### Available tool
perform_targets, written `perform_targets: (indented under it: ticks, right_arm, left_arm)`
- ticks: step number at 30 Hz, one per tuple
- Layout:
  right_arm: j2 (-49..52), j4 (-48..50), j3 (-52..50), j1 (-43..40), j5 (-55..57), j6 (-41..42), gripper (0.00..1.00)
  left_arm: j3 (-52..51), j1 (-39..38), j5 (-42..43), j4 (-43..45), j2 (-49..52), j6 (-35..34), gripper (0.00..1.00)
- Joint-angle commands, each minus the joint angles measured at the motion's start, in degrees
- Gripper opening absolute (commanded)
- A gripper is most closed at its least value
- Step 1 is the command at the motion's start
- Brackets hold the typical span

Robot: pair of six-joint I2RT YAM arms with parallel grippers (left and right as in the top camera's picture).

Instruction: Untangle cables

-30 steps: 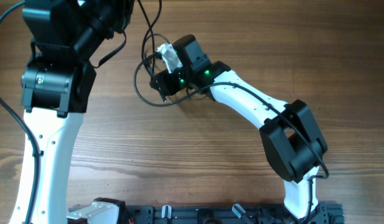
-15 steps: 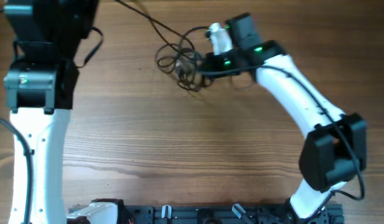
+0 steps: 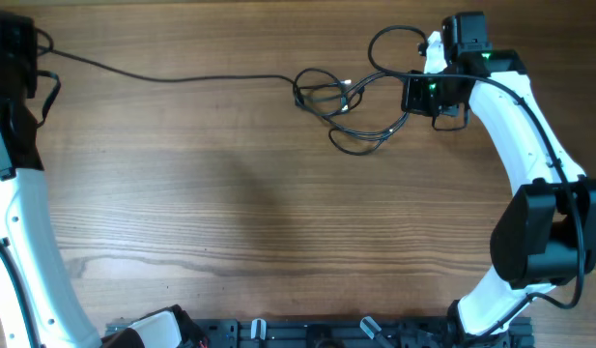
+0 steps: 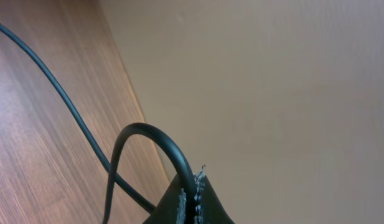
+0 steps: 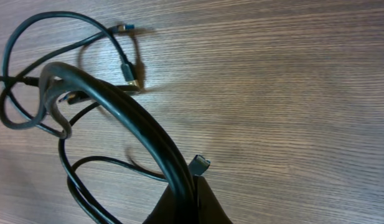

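Note:
The cables (image 3: 341,97) lie as a loose black knot at the back of the wooden table, right of centre. One strand (image 3: 162,77) runs taut from the knot to the far left. My left gripper (image 4: 190,200) is shut on that cable (image 4: 157,135) near the table's edge; in the overhead view only its arm (image 3: 10,68) shows. My right gripper (image 3: 410,97) sits just right of the knot. In the right wrist view it (image 5: 193,194) is shut on a thick loop of cable (image 5: 132,115), with a small plug end (image 5: 200,165) beside its fingertips.
A silver-tipped plug (image 5: 128,70) and a smaller plug (image 5: 123,28) lie on the wood near the loops. A black rail (image 3: 326,333) runs along the front edge. A beige wall (image 4: 272,93) rises beyond the table's far edge.
Both arms pulled apart, the left going left and the right going right. The tight bunch stretched into a long strand and loose loops. My right gripper shut on a cable.

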Motion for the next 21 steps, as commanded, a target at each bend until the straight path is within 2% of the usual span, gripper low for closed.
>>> perform_targets:
  ticks: [1, 4, 5, 6, 8, 10, 11, 13, 17, 19, 21]
  right_arm:
    - [0.35, 0.35, -0.57, 1.14, -3.02, -2.75, 0.04]
    - [0.35, 0.22, -0.57, 1.55, -3.76, -5.18, 0.04]
    - [0.37, 0.09, -0.57, 1.60, -5.84, -8.15, 0.04]
    - [0.46, 0.17, -0.57, 1.84, -7.41, -9.51, 0.04]
    - [1.53, 0.72, -0.57, 1.97, -7.37, -9.09, 0.04]
    - [4.44, 0.74, -0.57, 1.99, -7.41, -8.50, 0.04]
    - [6.10, 0.83, -0.57, 1.99, -7.74, -8.07, 0.04]
    - [8.63, 1.70, -0.57, 2.03, -9.92, -8.04, 0.04]
    - [13.20, 2.95, -0.57, 2.86, -11.23, -7.82, 0.04]
    - [15.82, 3.63, -0.57, 3.10, -11.26, -7.48, 0.04]
    - [17.97, 4.07, -0.57, 3.10, -11.23, -7.54, 0.04]
  left_arm:
    - [1.31, -1.36, 7.80, 1.09, -1.03, 8.83, 0.04]
    - [1.31, -1.60, 9.64, 1.75, -1.05, 10.78, 0.04]
    - [1.31, -1.62, 13.75, 1.77, -1.03, 10.99, 0.04]
    - [1.31, -1.66, 20.94, 1.86, -0.94, 11.85, 0.04]
    - [1.31, -2.91, 36.13, 3.91, -0.59, 19.74, 0.04]
    - [1.31, -5.95, 56.13, 6.38, -0.59, 28.74, 0.04]
    - [1.33, -7.63, 59.41, 8.24, -0.87, 28.22, 0.04]
    - [2.67, -9.97, 59.54, 14.56, -1.46, 22.36, 0.04]
    - [10.86, -8.35, 55.78, 36.39, -1.55, 4.48, 0.04]
    - [14.25, -6.10, 51.69, 41.11, -1.55, 0.24, 0.04]
    - [16.04, -4.09, 48.98, 41.00, -1.57, -0.09, 0.04]
